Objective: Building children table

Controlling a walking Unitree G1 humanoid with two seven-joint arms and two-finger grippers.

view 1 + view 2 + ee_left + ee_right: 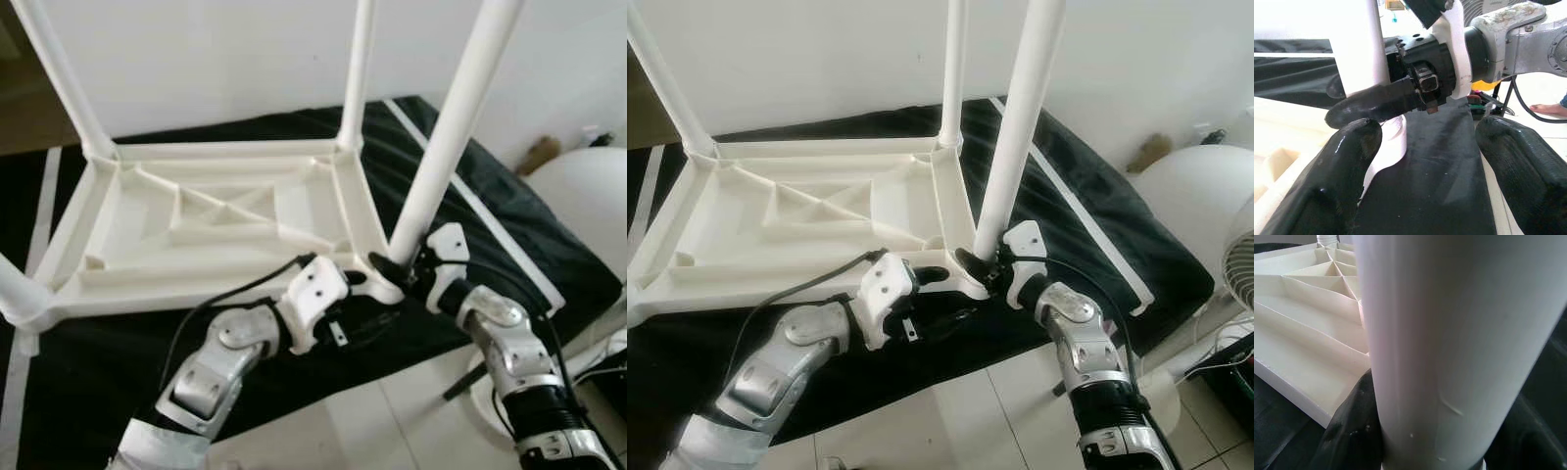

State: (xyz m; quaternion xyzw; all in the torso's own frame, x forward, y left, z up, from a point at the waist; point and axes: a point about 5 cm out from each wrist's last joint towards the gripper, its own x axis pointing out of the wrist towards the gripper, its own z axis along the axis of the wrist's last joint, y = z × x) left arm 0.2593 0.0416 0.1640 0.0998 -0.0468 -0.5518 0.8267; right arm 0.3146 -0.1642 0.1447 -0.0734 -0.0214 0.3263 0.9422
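A white children's table (196, 225) lies upside down on a black mat, its ribbed underside (1303, 323) facing up. Several white legs stand up from its corners. My right gripper (397, 269) is shut on the base of the near right leg (451, 127), which looms close in the right wrist view (1449, 342). My left gripper (367, 299) sits open at the same near right corner, just left of the right gripper. Its fingers (1327, 186) stand wide apart, one beside the corner's edge, with black mat between them.
The black mat (509, 215) with white stripes covers a raised work table under the children's table. A white wall stands behind. A white round object (588, 196) and a fan (1239, 264) are at the right. Pale floor tiles (392, 411) lie in front. A person's bare foot (1547, 108) shows on the floor.
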